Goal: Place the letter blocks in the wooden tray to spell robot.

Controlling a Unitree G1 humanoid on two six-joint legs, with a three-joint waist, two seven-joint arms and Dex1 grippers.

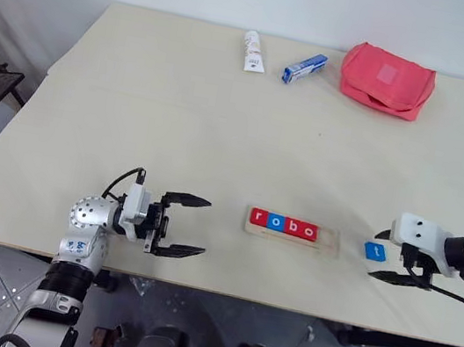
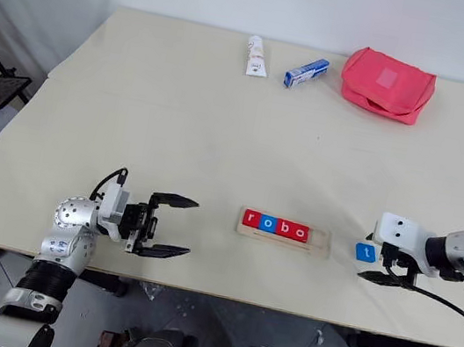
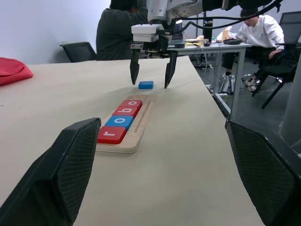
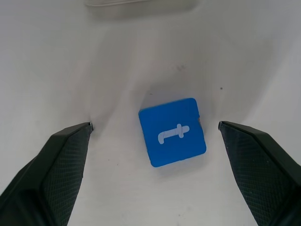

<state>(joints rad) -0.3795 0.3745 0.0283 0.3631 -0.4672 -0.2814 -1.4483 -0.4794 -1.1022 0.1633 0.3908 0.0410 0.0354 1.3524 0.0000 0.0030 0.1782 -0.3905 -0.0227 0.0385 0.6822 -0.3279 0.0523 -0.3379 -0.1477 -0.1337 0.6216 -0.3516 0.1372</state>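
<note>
The wooden tray lies near the table's front edge and holds several letter blocks reading r, o, b, o, all red but the blue first o; its right end is bare. A blue "t" block lies flat on the table just right of the tray. My right gripper hangs open over that block with a fingertip on each side, not touching it; the right wrist view shows the "t" block between the two fingers. My left gripper stands open and empty left of the tray, pointing toward it.
At the table's far edge lie a white tube, a blue-and-white box and a red pouch. People sit at desks beyond the table's right side in the left wrist view.
</note>
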